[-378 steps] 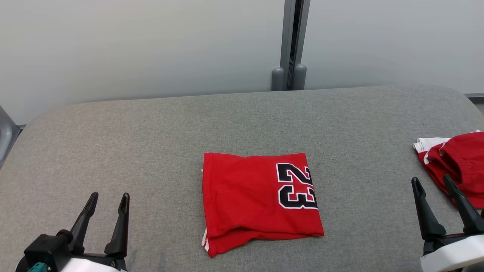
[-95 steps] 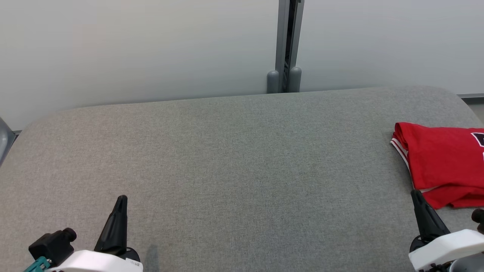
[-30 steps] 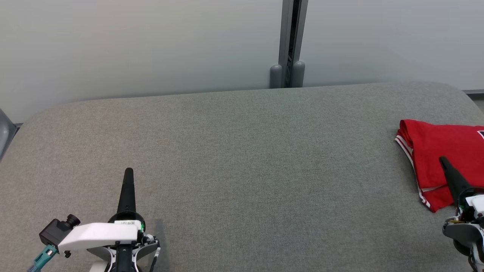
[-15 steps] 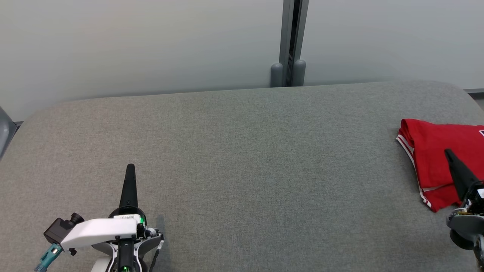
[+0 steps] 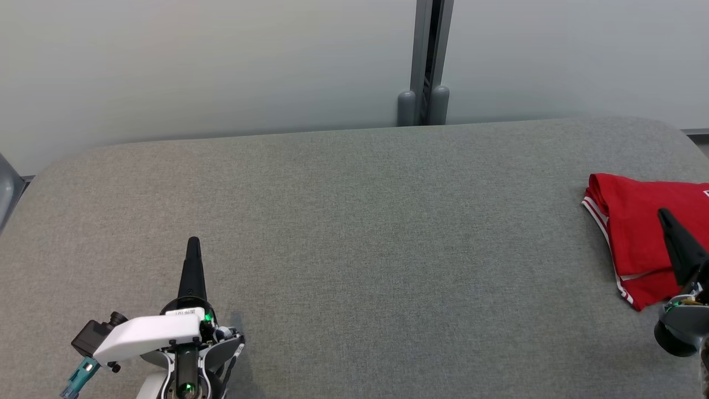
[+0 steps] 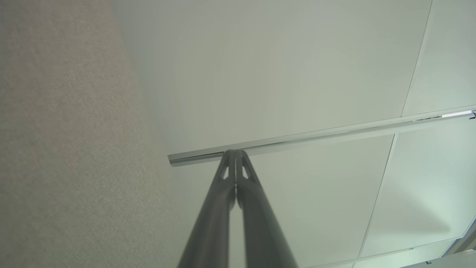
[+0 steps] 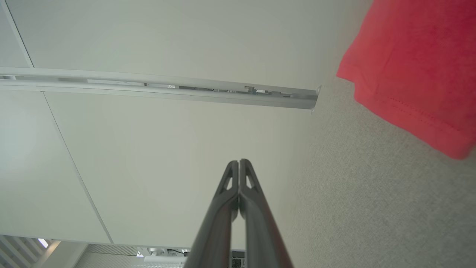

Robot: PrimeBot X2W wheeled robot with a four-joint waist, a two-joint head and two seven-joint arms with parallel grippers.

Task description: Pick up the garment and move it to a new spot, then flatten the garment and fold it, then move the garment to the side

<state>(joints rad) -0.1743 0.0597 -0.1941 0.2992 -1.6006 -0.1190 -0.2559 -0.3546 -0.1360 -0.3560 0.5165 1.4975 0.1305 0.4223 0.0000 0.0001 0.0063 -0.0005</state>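
Garment (image 5: pixel 637 233), red, folded: lies on another red one at the table's right end. Its right part is cut off by the frame edge. Count: two garments, two grippers. Right gripper (image 5: pixel 666 220) over the table's near right corner, fingers pressed together, nothing held. It overlaps the garment in the head view; the right wrist view shows its tips clear of the cloth. Left gripper (image 5: pixel 193 245) over the table's near left, fingers together, empty.

right gripper (image 7: pixel 238 162): bottom centre, fingers pressed together, empty
garment (image 7: pixel 416 63): red, upper right corner, hemmed edge on the table
table (image 7: pixel 372 208): grey fabric, lower right
rail (image 7: pixel 160 89): metal, across upper frame
wall (image 7: pixel 167 149): pale, left and centre
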